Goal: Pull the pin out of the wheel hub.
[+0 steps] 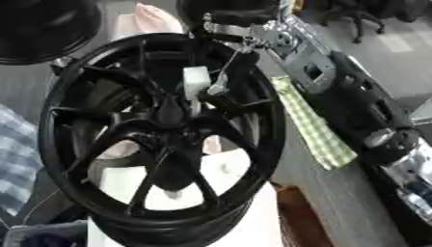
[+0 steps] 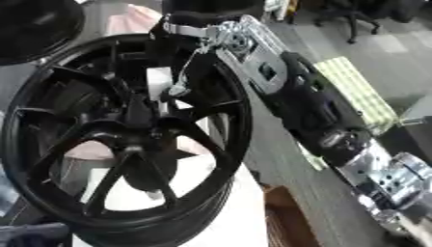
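Here the black wheel hub (image 1: pixel 165 130) lies face up; right hand (image 1: pixel 221 96) fingers' state seemingly hidden.

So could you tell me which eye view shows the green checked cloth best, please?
The left eye view: the green checked cloth lies there as a long unbroken strip beside the wheel hub. In the right eye view the robot's right arm covers much of it.

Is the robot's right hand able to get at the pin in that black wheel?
Probably yes: the right hand is already reaching between the spokes of the wheel hub, beside a white block. The pin itself I cannot make out.
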